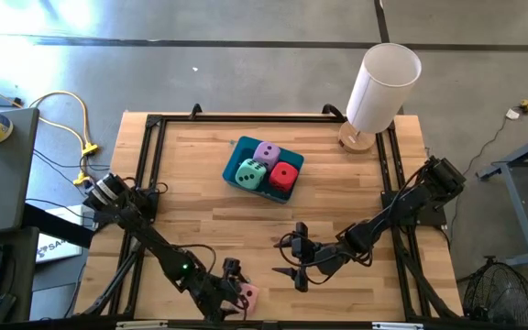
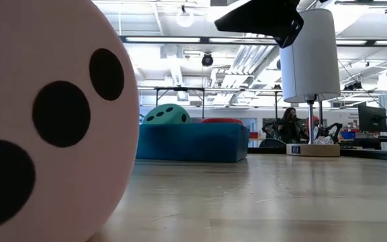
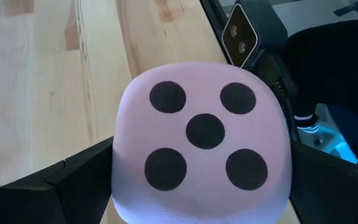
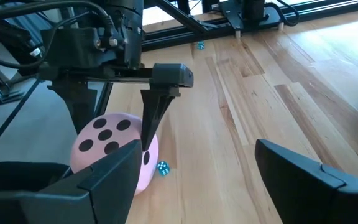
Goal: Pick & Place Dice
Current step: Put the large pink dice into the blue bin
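Note:
The pink die (image 3: 201, 155) is at the table's near edge, left of middle (image 1: 247, 295), and fills the left of the low view (image 2: 46, 121). My left gripper (image 1: 236, 291) is open around it. The mint green die (image 1: 251, 171), the lilac die (image 1: 267, 153) and the red die (image 1: 284, 174) sit in the teal tray (image 1: 238, 148) at the far middle of the table. My right gripper (image 1: 298, 259) is open and empty, right of the pink die, near the table's middle front. My left gripper has the pink die between its two fingers (image 4: 149, 121). The fingers come from above and point down. The five-pip face (image 3: 204, 130) is up. Whether the die's underside is on the table I cannot tell.
A white cylinder (image 1: 383, 78) on a round wooden base stands at the far right corner. A tiny blue die (image 4: 162, 168) lies on the wood next to the pink die. A black frame (image 1: 149, 165) runs along the table's edges. Bare wood lies between tray and grippers.

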`<state>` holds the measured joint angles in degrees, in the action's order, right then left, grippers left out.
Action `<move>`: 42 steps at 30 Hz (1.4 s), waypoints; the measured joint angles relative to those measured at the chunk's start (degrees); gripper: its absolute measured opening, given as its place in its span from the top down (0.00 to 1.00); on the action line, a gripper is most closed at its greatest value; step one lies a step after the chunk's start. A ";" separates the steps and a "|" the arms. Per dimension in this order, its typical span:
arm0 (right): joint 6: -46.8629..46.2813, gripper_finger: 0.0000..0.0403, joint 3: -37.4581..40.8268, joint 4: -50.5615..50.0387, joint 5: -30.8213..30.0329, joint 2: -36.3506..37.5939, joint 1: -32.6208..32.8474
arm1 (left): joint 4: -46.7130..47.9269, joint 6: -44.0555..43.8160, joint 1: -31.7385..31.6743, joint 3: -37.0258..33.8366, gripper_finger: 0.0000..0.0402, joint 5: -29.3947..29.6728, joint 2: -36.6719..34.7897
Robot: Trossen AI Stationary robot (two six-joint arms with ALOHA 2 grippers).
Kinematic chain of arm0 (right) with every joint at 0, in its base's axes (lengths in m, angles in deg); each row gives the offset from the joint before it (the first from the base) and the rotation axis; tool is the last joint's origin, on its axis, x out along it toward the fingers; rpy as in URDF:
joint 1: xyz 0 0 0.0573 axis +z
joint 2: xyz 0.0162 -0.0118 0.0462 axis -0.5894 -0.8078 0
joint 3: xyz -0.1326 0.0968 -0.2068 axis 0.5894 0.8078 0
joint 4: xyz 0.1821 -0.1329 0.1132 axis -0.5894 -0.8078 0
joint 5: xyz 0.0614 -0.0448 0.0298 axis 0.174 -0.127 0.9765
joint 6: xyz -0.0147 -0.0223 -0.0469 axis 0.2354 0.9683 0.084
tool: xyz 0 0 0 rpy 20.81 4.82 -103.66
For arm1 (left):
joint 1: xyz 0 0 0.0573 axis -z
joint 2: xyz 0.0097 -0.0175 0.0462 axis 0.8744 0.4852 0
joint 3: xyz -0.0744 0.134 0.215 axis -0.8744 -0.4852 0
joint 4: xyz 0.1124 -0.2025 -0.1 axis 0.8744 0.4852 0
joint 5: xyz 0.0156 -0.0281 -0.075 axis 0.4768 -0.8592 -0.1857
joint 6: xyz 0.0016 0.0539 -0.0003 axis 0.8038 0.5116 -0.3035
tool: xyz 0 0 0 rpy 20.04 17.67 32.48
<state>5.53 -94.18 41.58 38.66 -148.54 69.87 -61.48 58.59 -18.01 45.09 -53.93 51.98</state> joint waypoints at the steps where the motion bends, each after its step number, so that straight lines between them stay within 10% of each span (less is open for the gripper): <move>1: 0.00 0.24 0.01 -0.06 0.00 0.00 0.00 | -0.47 1.00 0.01 -0.03 0.00 0.11 0.00; 26: 1.64 0.24 0.01 2.67 0.01 -0.02 2.13 | -6.53 13.45 3.12 -0.22 0.00 18.24 -7.75; 42: 3.20 0.24 -0.01 3.74 -7.48 -0.02 5.94 | 0.58 21.31 -14.83 -0.14 0.00 20.88 -18.69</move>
<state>8.73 -94.19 45.31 31.18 -148.57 75.82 -60.91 79.90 -32.84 44.95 -33.05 33.29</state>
